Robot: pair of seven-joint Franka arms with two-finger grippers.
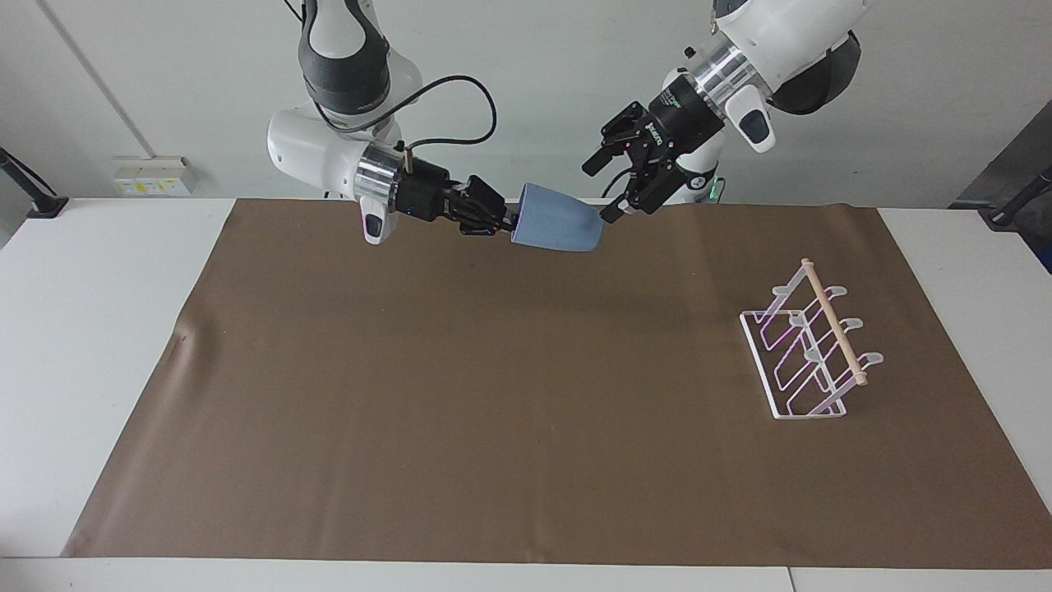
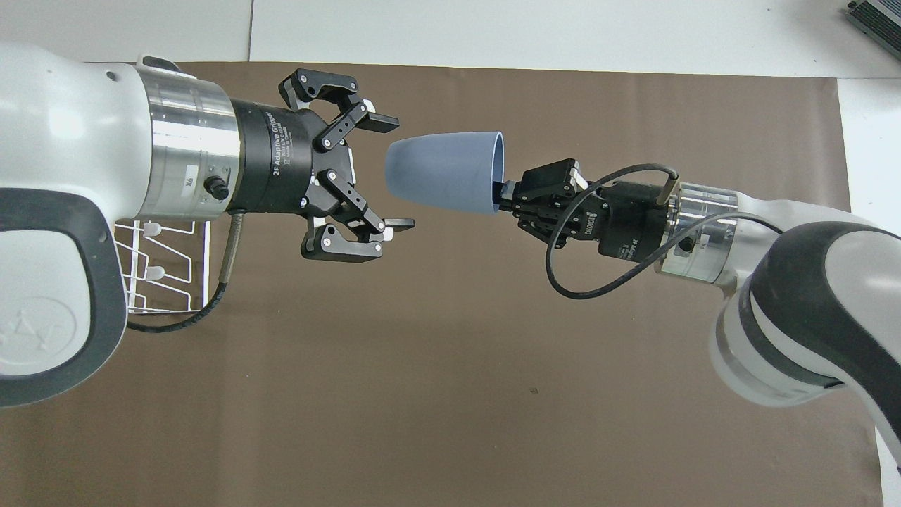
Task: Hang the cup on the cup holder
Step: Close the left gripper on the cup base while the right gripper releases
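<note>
Wall (image 1: 534, 49): plain off-white.
Table (image 1: 90, 329): white top.
Mat (image 1: 493, 395): brown, covering most of table.

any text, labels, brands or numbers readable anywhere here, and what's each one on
"2F Adaptive Gripper": on the black body of the left claw, overhead view.
"X6": small sticker on the silver wrist ring of the left arm.
"ROBOTIQ": white lettering, sideways, on the black body of the right claw, which holds the cup.
Smaller print beneath the left claw's label: too small to read.
Cup holder and brown mat: no text.
</note>
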